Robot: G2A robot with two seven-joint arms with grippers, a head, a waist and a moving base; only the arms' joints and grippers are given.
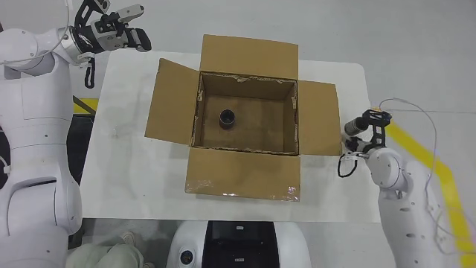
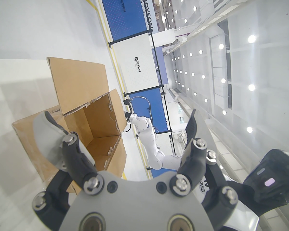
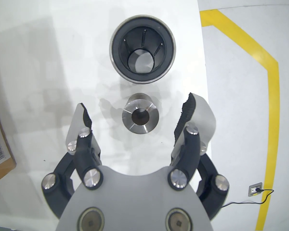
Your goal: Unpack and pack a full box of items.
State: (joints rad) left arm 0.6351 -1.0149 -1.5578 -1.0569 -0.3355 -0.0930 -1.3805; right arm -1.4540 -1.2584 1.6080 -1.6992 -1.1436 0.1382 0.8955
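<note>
One box [image 1: 245, 177], one ring [image 1: 227, 119], one sleeve [image 3: 142, 52], one collet [image 3: 139, 117]

Item [image 1: 227, 118] in box [image 1: 245, 175] — too small to tell.

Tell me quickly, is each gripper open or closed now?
Left gripper: open, holding nothing.
Right gripper: open, holding nothing.

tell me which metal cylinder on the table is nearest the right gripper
The smaller steel one, framed by the open right gripper; the wider black-lined one stands beyond it.
</note>
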